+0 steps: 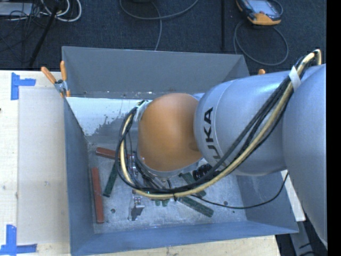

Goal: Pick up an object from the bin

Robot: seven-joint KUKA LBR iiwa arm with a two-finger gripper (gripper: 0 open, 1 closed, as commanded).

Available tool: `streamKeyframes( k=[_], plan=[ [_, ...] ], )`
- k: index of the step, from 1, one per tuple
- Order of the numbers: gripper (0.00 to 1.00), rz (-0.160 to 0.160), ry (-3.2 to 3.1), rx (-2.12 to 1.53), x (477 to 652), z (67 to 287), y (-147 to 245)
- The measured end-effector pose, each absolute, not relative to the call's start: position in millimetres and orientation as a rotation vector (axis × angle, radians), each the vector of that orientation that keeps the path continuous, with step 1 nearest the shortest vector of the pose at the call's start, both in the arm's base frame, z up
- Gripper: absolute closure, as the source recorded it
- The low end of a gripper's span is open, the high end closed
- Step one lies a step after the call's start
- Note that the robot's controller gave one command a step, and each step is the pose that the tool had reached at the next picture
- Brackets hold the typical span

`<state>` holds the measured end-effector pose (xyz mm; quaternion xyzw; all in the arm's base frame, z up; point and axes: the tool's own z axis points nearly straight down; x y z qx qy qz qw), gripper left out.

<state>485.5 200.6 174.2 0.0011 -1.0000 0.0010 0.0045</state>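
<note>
Grey sheet-metal bin (80, 143) with sloped, scuffed walls holds a few thin things. Over its middle hangs the arm's round, glossy orange cover (165, 135), wrapped with black and yellow cables (128, 159). Below it, at 7 o'clock, the pale metal gripper (137, 208) is over bare floor; whether its jaws are apart or together I cannot tell. Nearest lie a long red-brown bar (97, 194) at 8 o'clock, a dark green stick (111, 180) beside it, and flat dark green strips (196, 205) at 5 o'clock.
</note>
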Motion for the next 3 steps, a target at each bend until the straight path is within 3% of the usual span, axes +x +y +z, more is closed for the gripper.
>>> streamKeyframes(
  k=[1,2,3],
  plan=[
    [0.00,0.001,-3.139,-0.002,487.5,177.6,199.8],
    [0.00,-0.001,-3.137,0.118,508.3,183.7,154.7],
    [0.00,0.002,-3.133,0.278,572.3,170.4,147.3]
  ],
)
